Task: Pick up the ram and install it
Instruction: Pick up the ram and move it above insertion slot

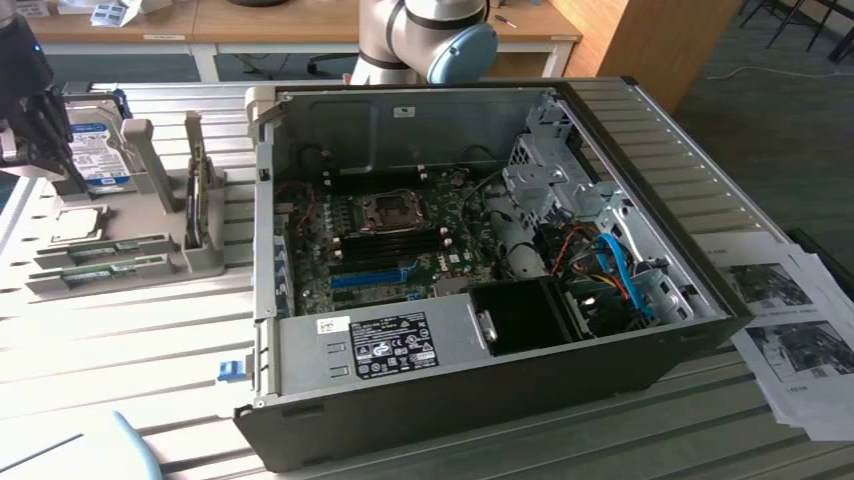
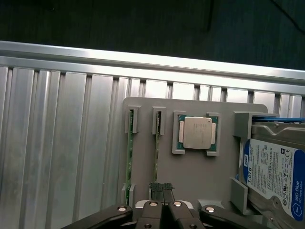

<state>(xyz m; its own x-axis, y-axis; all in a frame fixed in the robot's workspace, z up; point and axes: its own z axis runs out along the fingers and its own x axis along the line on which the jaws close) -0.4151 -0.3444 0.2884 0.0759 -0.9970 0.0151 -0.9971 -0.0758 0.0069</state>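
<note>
Gripper [image 2: 162, 193] pressed together, pinching nothing, tips just over the near end of a ram [image 2: 156, 152] stick standing on edge in the grey holder [image 2: 200, 176]. Risk: shut like that it'd jab the board edge, not straddle it. 2nd stick [image 2: 128, 152] close beside, CPU [image 2: 198, 133] further out, either could get knocked w/ a sloppy approach

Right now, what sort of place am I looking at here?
Probably a lab bench for PC assembly: an open PC case on a ribbed metal table, a grey holder with ram sticks, a CPU and a hard drive, and desks behind.
</note>
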